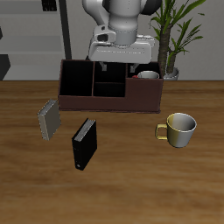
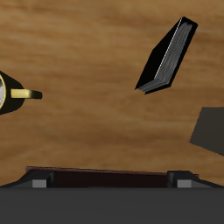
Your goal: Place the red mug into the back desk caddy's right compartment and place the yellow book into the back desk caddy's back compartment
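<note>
Exterior view: hand (image 1: 118,59) above back desk caddy (image 1: 109,98), well behind yellow book (image 1: 48,119); grip indiscernible.

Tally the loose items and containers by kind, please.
Mugs: 2, the red mug in the caddy and a cream mug on the table.
Books: 2, the yellow book and a black book.
Caddies: 1, the caddy.
Total: 5
</note>
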